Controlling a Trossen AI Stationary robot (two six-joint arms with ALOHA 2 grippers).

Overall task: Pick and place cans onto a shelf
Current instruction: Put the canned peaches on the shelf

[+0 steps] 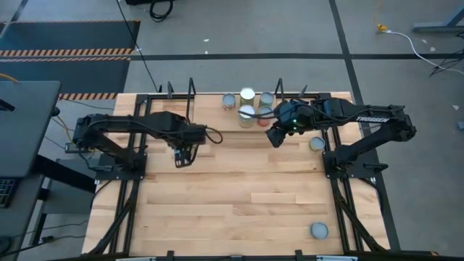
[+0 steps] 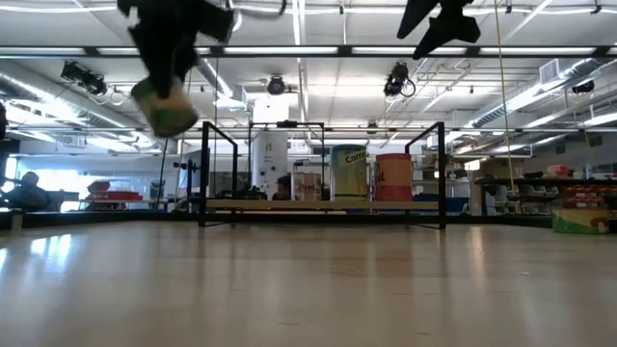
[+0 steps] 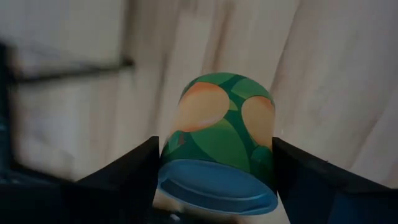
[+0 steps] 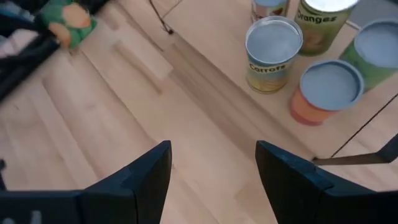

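A green can with orange fruit on its label (image 3: 221, 124) is held by my left gripper (image 1: 183, 155), shut on it high over the table's left half; the low view shows the can (image 2: 170, 112) well above the tabletop. The shelf (image 2: 323, 204) stands at the far middle. Several cans (image 1: 247, 112) stand upright on its board, among them a "Carrots" can (image 4: 272, 53) and an orange one (image 4: 326, 90). My right gripper (image 4: 211, 168) hovers open just in front of the shelf, with nothing between its fingers. My left gripper pinches the can's curved side wall (image 3: 264, 158) between its two fingers, close to the lidded end. The fingers come from above, pointing down. The can hangs below them (image 2: 170, 112), slightly tilted, lifted clear of the table.
One loose can (image 1: 317, 143) stands on the table by the right arm's base, another (image 1: 319, 230) near the front right corner. Black upright frames (image 1: 191, 90) bound the shelf's ends. The middle and near part of the wooden tabletop (image 1: 232, 196) is bare.
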